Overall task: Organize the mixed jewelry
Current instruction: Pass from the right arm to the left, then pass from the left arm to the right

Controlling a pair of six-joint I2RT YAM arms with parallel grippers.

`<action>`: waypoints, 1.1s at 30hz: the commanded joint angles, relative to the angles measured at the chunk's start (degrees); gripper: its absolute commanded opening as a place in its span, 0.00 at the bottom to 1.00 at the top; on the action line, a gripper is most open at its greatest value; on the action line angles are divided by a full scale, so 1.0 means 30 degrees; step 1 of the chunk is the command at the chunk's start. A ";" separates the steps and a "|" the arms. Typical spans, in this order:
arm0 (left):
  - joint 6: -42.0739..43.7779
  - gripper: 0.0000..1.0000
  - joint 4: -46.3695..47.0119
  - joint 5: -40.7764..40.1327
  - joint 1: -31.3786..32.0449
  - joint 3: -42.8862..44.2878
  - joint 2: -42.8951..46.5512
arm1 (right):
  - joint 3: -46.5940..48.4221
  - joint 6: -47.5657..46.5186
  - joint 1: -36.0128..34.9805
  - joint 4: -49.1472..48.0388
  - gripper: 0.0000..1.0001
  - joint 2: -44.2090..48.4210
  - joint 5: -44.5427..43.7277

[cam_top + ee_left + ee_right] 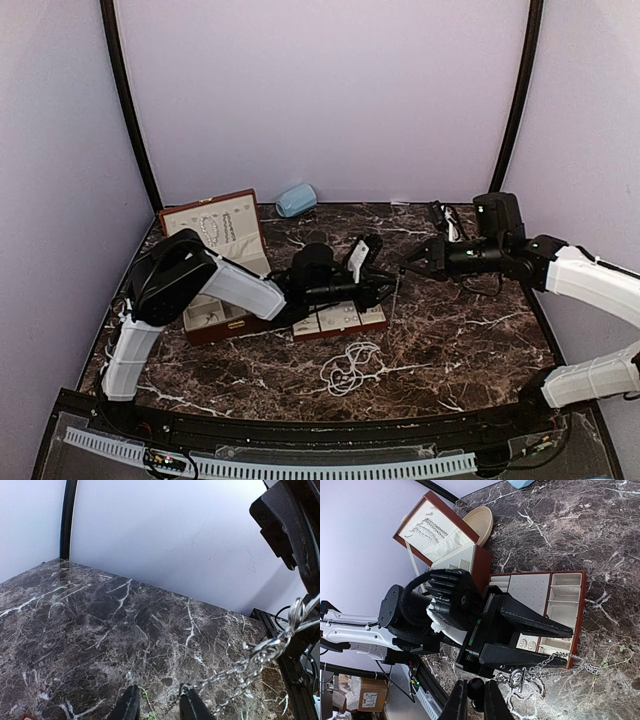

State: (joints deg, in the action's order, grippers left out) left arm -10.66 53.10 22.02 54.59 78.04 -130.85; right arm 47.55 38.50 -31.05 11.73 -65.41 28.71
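**Jewelry sorting, mid-handover.** At the upper left of the overhead frame a red-brown case [182, 225] stands with its lid up and strands hung on the cream lining. Its lift-out tray [532, 590] sits on the dark marbled surface [470, 340] just to the right.

Over that tray, at centre frame, the left end effector [160, 692] has its jaws standing apart. A silvery chain [250, 660] hangs beside its open fingers, not yet pinched between the two.

The chain climbs taut toward the right edge of the left wrist view. Its ring-and-bar clasp end meets the right end effector [475, 682], whose jaws are nearly together and appear to nip the chain close to the clasp.

The chain's long axis thus runs down from the right end effector past the left one, just right of centre in the overhead frame and off the surface. At lower centre a loose heap of pearl strand [350, 368] lies on the surface, well apart from both end effectors.

The tray lies under the chain's lower end, so the left arm looks the nearer one for setting it down. A likely next step is lowering the chain into a tray compartment while the right end effector lets go. The risk, by this view, is the chain sliding past the open fingers.
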 commanded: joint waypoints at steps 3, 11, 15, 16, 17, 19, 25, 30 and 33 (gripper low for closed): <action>-0.0040 0.24 0.0496 0.1147 0.0363 0.0369 -0.0283 | -0.0080 0.0088 0.0095 -0.0799 0.10 0.0474 0.0033; 0.1259 0.00 0.1680 -0.1089 0.0378 -0.1622 0.1875 | -0.0571 0.0063 0.0103 -0.0678 0.10 0.1061 -0.1170; 0.2482 0.00 0.1083 -0.2113 0.0379 -0.2801 0.3598 | -0.1051 0.0100 0.0098 -0.1017 0.10 0.1355 -0.1797; 0.2724 0.00 0.0920 -0.2510 0.0378 -0.2952 0.3905 | -0.1183 0.0055 0.0096 -0.1127 0.10 0.1416 -0.1911; 0.3184 0.00 0.0585 -0.2743 0.0378 -0.3234 0.4508 | -0.1358 -0.0002 0.0095 -0.1243 0.10 0.1485 -0.2006; 0.3982 0.00 -0.0115 -0.3166 0.0378 -0.3519 0.5325 | -0.1743 -0.0041 0.0097 -0.1695 0.11 0.1582 -0.1999; 0.5421 0.00 -0.4249 -0.2698 0.0378 -0.2843 0.7547 | -0.2641 0.0069 0.0103 -0.4512 0.44 0.1628 -0.0635; 0.6222 0.00 -0.9102 -0.2366 0.0382 -0.1492 0.9050 | -0.2797 -0.0197 0.0022 -0.7109 0.58 0.1887 0.0962; 0.6467 0.00 -1.1285 -0.2455 0.0364 -0.0514 0.9604 | -0.2557 -0.0606 -0.0267 -0.8306 0.60 0.1666 0.1888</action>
State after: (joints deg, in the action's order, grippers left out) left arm 5.91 32.18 14.28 55.53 72.93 -106.19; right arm 39.42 38.24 -31.03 -3.22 -61.01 29.17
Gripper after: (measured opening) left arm 0.038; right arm 0.596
